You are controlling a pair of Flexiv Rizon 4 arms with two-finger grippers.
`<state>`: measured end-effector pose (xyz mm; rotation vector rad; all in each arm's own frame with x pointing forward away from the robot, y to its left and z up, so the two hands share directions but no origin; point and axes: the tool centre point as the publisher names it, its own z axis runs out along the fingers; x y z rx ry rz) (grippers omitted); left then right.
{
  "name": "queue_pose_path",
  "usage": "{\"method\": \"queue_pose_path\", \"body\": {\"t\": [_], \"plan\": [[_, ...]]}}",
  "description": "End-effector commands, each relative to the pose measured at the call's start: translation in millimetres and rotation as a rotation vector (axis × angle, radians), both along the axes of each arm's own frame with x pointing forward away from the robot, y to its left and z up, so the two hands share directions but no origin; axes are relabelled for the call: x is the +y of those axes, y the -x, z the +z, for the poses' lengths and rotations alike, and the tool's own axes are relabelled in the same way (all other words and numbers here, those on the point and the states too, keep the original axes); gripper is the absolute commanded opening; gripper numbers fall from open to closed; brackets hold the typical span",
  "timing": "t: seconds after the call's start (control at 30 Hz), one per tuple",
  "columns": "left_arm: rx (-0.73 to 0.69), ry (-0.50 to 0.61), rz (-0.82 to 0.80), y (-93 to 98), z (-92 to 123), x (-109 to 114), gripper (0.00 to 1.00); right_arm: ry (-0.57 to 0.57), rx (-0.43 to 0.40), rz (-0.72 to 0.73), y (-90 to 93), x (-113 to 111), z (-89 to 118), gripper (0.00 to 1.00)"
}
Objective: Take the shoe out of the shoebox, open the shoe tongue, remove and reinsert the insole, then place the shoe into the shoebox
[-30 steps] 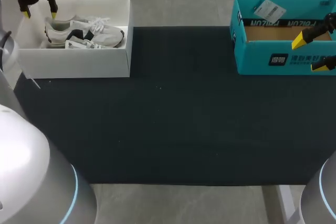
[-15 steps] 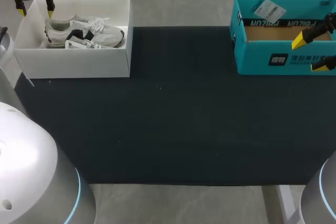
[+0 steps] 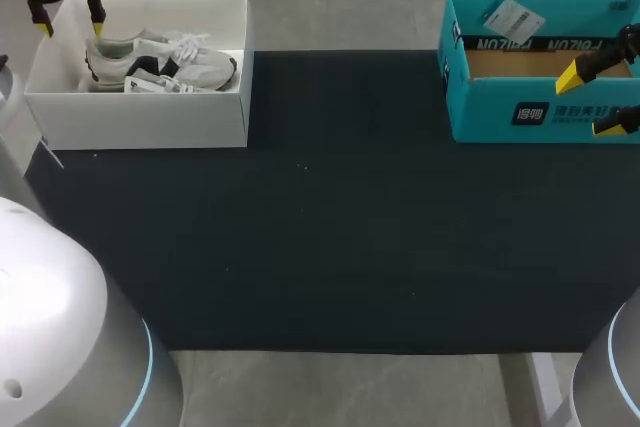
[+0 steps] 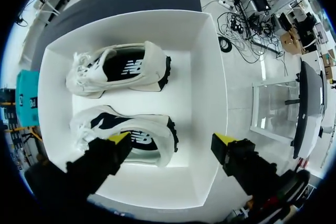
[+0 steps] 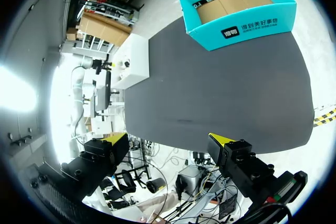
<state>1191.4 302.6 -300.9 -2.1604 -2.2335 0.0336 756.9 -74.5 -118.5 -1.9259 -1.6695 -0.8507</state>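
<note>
Your white shoebox (image 3: 140,122) sits at the far left corner of the table (image 3: 330,227), with the shoes (image 3: 160,62) lying lengthwise inside. Their heels point toward your left gripper (image 4: 173,139), which hovers jaws wide above that end. The right gripper (image 3: 590,102), also wide, is well apart at the far right corner.

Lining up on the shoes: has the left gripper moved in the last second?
Yes, slightly. In the head view the left gripper has shifted only a little, staying above the heel end of the shoes.
</note>
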Motion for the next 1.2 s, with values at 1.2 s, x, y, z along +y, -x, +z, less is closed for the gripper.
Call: {"method": "queue_pose_path", "body": {"t": [1.2], "plan": [[-0.195,-0.030,-0.012,123.9,-20,-37,1.00,0.002,0.001,-0.002,0.0,0,-1,1.00]]}}
